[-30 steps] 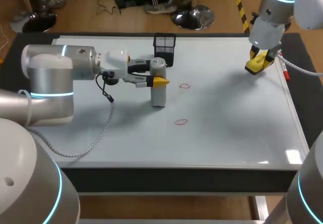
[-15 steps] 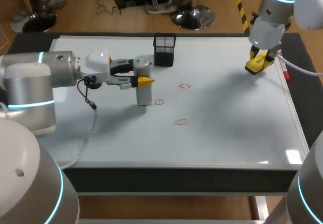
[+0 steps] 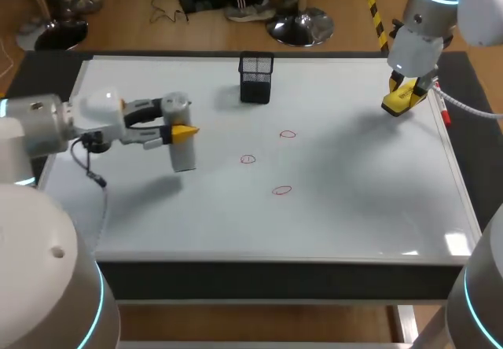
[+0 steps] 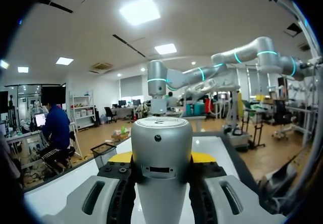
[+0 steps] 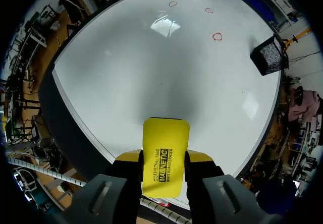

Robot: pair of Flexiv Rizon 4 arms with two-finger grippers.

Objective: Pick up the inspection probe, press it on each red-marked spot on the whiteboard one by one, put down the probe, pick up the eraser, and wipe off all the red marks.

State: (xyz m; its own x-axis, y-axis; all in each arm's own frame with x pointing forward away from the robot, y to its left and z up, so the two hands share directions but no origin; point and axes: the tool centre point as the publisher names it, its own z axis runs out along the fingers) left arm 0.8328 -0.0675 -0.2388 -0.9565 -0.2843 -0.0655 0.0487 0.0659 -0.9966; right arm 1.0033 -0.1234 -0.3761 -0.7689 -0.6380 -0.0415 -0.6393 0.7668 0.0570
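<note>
Your left gripper (image 3: 181, 131) is clamped on the grey cylindrical inspection probe (image 3: 183, 156), upright over the white whiteboard's (image 3: 354, 207) 9 o'clock side, well apart from the red ring marks (image 3: 247, 159) near centre. Lower it straight; release only once its base sits flat. Your right gripper (image 5: 163, 166) grips the yellow block eraser (image 5: 165, 143) at 2 o'clock, near the edge. Bare board lies between eraser and marks; a black mesh basket (image 3: 256, 76) stands at 12.

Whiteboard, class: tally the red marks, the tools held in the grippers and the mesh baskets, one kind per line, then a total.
Red marks: 3
Held tools: 2, the probe and the eraser
Mesh baskets: 1
Total: 6
</note>
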